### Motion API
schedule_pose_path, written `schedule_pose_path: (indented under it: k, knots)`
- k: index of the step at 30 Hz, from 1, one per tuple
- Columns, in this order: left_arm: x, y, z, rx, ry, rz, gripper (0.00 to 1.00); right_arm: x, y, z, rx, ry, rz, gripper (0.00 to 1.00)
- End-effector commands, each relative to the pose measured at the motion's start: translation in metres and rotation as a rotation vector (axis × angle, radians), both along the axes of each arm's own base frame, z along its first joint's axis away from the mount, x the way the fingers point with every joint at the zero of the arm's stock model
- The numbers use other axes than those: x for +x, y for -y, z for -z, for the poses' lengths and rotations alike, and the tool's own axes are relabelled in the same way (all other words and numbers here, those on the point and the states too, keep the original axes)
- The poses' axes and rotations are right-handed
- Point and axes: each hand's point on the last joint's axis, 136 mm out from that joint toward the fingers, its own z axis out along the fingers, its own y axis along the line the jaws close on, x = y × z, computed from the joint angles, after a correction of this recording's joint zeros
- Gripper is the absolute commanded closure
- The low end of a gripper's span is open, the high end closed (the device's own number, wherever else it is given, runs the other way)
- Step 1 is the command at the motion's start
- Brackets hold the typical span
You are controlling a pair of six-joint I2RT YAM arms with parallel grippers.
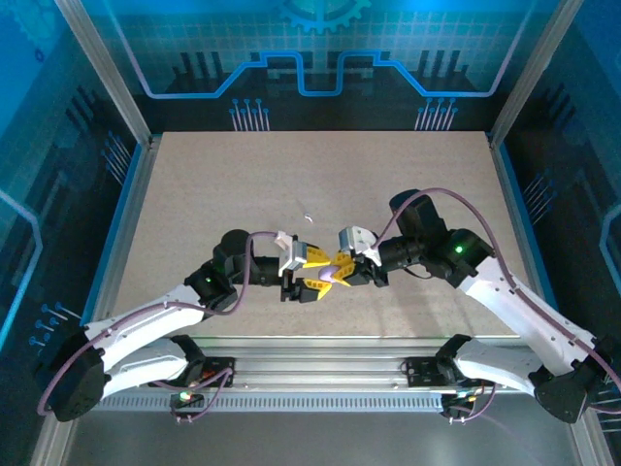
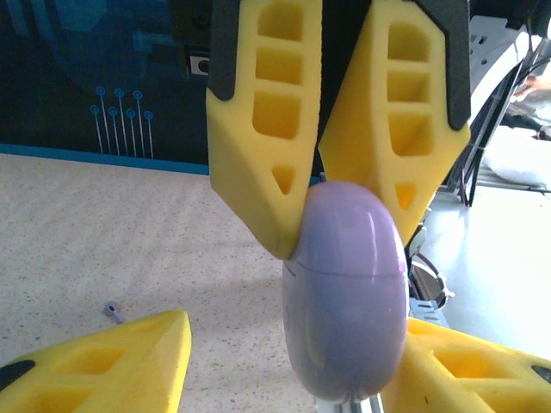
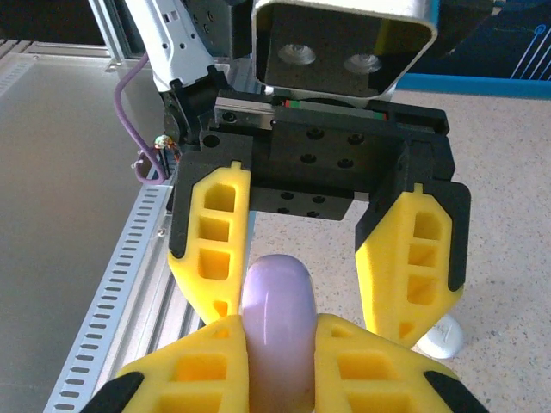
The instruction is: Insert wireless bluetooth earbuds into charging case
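The speckled table (image 1: 437,194) spreads under both arms, and the left arm (image 1: 146,325) and right arm (image 1: 514,291) reach inward to meet nose to nose over its near middle. The right gripper (image 2: 344,231) is clenched on one end of the charging case (image 2: 344,292), a pale lilac oval held up off the table with its lid seam closed. The left gripper (image 3: 310,320) is released. Its fingers stand either side of the case's other half, one just beside the shell and the other apart from it. The step in hand looks like taking hold of that second half so the lid can be levered open. To do it well, the left fingers should close squarely on their own side of the seam, not across it. They should be centred so the smooth rounded shell cannot squirt sideways, while the right grip holds firm. What seems to be an earbud (image 1: 307,218), a tiny white bit, lies on the table beyond the left gripper, apart from the case.
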Motion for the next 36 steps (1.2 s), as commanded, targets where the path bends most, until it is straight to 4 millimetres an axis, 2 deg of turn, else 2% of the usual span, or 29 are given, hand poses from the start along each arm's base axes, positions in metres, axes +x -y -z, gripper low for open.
schedule_pose_path:
  k: [1,6,12,19,25,29,32,33,35,36]
  knots:
    - [-0.002,0.000,-0.024,-0.052,0.060,0.007,0.44,-0.004,-0.001,-0.005,0.001,0.010,-0.016,0.88]
    - [-0.002,0.000,-0.025,-0.056,0.060,0.009,0.43,-0.003,-0.002,-0.003,-0.008,0.001,-0.015,0.88]
    - [-0.002,0.000,-0.026,-0.051,0.069,0.010,0.50,-0.003,-0.001,-0.001,-0.015,0.002,-0.011,0.88]
    - [-0.002,0.001,-0.029,-0.056,0.069,0.012,0.46,-0.002,0.001,0.004,-0.033,-0.002,-0.003,0.88]
    - [-0.002,0.001,-0.027,-0.049,0.064,0.012,0.61,-0.002,0.001,0.003,-0.030,-0.001,0.000,0.88]
    - [-0.002,0.001,-0.022,-0.035,0.057,0.016,0.62,-0.001,-0.001,-0.002,-0.009,0.007,0.001,0.88]
    - [-0.001,0.001,-0.021,-0.028,0.057,0.013,0.67,-0.001,-0.001,-0.006,0.004,0.015,0.003,0.88]
    - [-0.001,0.001,-0.020,-0.026,0.057,0.010,0.69,-0.001,-0.001,-0.007,0.006,0.017,0.007,0.84]
    - [0.002,0.000,-0.021,-0.022,0.057,-0.011,0.75,0.001,0.003,-0.009,-0.002,0.026,0.036,0.67]
    - [0.004,-0.001,-0.021,-0.018,0.055,-0.026,0.76,0.004,0.007,-0.009,-0.012,0.034,0.065,0.63]
